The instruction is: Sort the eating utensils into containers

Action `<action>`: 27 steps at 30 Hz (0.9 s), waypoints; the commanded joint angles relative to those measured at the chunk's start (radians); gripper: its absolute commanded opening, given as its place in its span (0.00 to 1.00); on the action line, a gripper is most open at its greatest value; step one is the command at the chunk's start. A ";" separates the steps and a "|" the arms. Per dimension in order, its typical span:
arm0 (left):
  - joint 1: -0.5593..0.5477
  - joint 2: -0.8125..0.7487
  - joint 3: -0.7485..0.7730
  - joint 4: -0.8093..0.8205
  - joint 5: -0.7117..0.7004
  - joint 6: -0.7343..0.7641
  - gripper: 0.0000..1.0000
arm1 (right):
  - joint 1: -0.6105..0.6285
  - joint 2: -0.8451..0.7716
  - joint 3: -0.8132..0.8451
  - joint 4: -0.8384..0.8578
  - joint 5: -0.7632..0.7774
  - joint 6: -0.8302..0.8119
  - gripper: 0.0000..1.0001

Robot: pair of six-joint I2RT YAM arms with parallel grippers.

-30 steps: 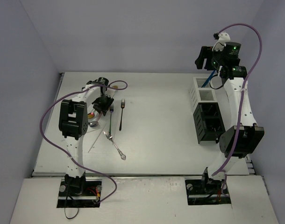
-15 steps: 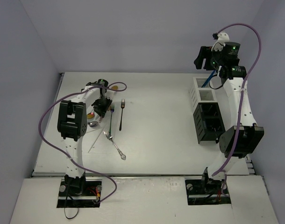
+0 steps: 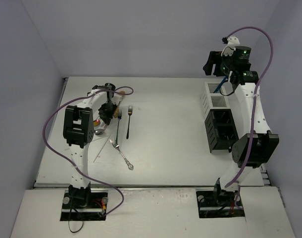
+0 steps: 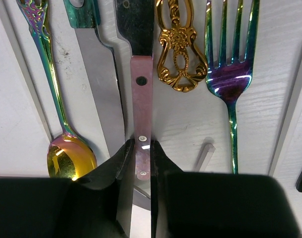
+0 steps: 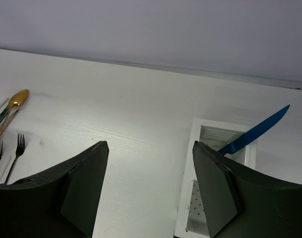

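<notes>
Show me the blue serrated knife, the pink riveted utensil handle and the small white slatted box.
Blue serrated knife [image 5: 257, 130]: right wrist view, mid-blade.
Pink riveted utensil handle [image 4: 141, 109]: left wrist view, between rivets.
Small white slatted box [image 5: 210, 122]: right wrist view, far rim.

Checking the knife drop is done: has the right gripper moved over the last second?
Yes: the right gripper shifted slightly left above the white container, which stayed put.
</notes>
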 commanded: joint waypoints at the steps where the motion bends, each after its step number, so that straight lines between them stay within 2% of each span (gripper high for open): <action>1: 0.006 -0.034 0.020 -0.022 -0.041 -0.036 0.00 | 0.023 -0.069 -0.010 0.054 -0.022 0.019 0.66; 11: 0.009 -0.169 -0.003 -0.037 -0.179 -0.062 0.00 | 0.061 -0.091 -0.028 0.056 -0.025 0.043 0.65; 18: 0.010 -0.290 -0.053 -0.037 -0.194 -0.058 0.00 | 0.082 -0.094 -0.036 0.056 -0.026 0.063 0.65; 24: 0.009 -0.395 -0.063 -0.031 -0.121 -0.081 0.00 | 0.101 -0.083 -0.043 0.057 -0.076 0.134 0.66; 27: 0.007 -0.423 -0.056 -0.024 -0.043 -0.115 0.00 | 0.115 -0.066 -0.046 0.057 -0.128 0.182 0.71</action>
